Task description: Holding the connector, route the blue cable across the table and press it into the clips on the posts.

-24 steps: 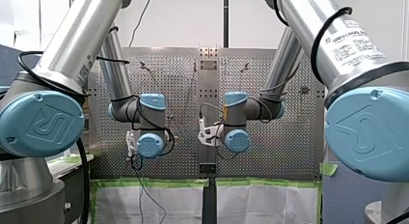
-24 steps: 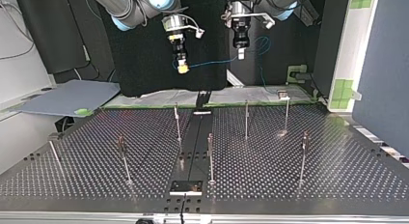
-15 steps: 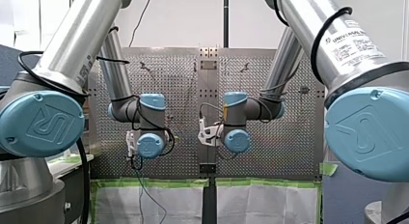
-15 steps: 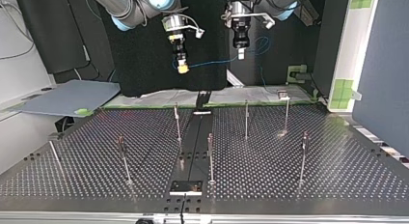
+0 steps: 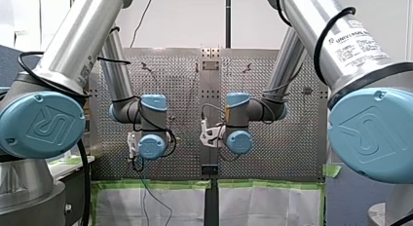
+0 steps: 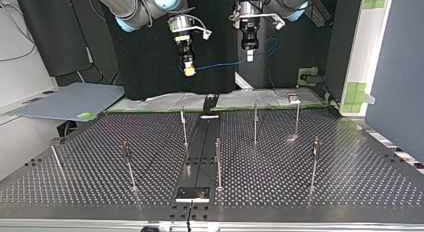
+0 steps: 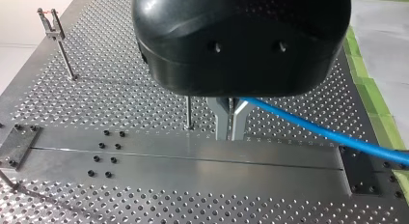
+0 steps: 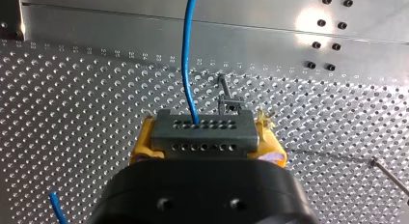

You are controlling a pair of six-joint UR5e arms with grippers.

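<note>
Clamped in my right gripper [image 8: 205,139], between the yellow pads [image 8: 143,146]: the connector [image 8: 203,131], long axis crosswise to the fingers. Leaving its far face, straight ahead of the gripper: the cable [image 8: 187,55]. Just beyond the connector and a little to one side of the cable, down on the table [image 8: 72,89]: a post [image 8: 222,89] with its clip [image 8: 230,107]. In the top view, strung almost level from the connector across to my left gripper [image 6: 249,57], well above the posts [image 6: 183,127]. Past that gripper, looping and dropping toward the table's far edge. Narrow at my left gripper: metal fingers [image 7: 222,119] closed about the cable, which comes out from between them and runs off to one side. Cannot tell how hard the grip is. Just beside those fingers, lower down: another post [image 7: 188,113]. Turns, by my reading, on one relation: span lying crosswise between the two grippers, with the clips beneath it and apart from it. So probably calls for lowering rather than more pulling, after lining the span over a clip's mouth. Nearer to a clip, judging by its own view: my right, at the connector end. Likely best as the lead, with my left holding the line taut.
</note>
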